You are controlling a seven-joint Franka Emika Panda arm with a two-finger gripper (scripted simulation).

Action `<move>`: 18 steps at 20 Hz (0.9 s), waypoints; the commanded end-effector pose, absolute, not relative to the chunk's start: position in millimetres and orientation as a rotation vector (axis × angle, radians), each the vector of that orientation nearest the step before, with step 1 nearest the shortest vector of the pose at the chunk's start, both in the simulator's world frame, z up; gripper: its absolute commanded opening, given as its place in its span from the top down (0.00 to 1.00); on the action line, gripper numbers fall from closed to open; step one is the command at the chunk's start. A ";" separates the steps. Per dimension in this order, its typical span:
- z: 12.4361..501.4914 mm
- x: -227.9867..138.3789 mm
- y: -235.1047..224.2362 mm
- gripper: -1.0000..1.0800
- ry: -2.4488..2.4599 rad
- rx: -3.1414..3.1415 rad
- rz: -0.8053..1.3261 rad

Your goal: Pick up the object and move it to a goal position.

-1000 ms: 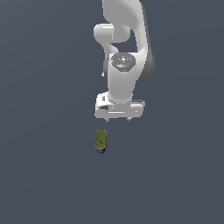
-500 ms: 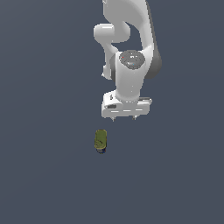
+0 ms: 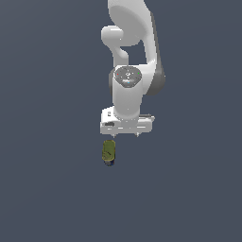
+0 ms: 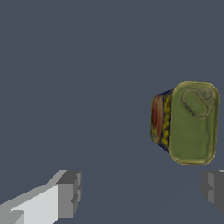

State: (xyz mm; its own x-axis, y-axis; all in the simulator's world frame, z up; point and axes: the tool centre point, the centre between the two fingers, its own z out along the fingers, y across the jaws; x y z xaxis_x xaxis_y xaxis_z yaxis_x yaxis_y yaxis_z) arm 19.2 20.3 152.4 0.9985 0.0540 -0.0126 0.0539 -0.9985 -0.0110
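The gripper (image 3: 126, 134) is being shown at the centre of the exterior view, hanging from the white Panda arm (image 3: 130, 56) that is descending from the top edge of the frame. Its white body is being seen as a broad horizontal block, with two short fingertips projecting just beneath it. In the wrist view the gripper (image 4: 142, 192) is being presented with its jaws spread wide: one grey finger pad (image 4: 70, 193) is appearing in the lower left of the frame and the other is being cut by the lower right edge. Nothing is being held between them; only bare floor is being seen in the gap.

The object, a small olive-green tin (image 3: 108, 151) with a dark blue end, is being shown just below the gripper body and slightly towards the exterior view's left, in the lower middle of the frame. It is lying apart from the fingertips, with a narrow gap being visible between its upper end and the gripper. In the wrist view the tin (image 4: 188, 123) is occupying the right middle of the frame, its flat olive lid with an oval pull-tab being turned to the camera and a side band of dark blue, red and yellow being visible along its edge. It is being seen outside the span of the fingers, nearer the right-hand pad.

The grey-blue floor (image 3: 52, 189) is filling the rest of both views.
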 end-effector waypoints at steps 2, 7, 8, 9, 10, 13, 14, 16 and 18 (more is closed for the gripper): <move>137.8 33.3 -5.8 0.04 -0.053 -3.133 0.014; 120.0 47.7 -37.2 0.04 -0.020 -3.138 0.005; 117.4 49.5 -41.8 0.04 -0.016 -3.139 0.004; 115.1 51.1 -45.8 0.04 -0.011 -3.139 0.003; 113.1 52.3 -49.2 0.04 -0.008 -3.140 0.002; 109.4 54.7 -55.7 0.04 -0.002 -3.141 0.000; 108.8 55.0 -56.5 0.04 -0.001 -3.142 0.000; 109.2 54.1 -56.0 0.04 0.000 -3.142 0.002; 107.6 54.1 -56.0 0.04 0.000 -3.142 0.002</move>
State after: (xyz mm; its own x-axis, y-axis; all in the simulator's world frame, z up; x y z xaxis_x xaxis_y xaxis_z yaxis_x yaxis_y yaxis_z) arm 54.1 -56.3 108.6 1.0000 -0.0003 -0.0012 -0.0003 -1.0000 0.0000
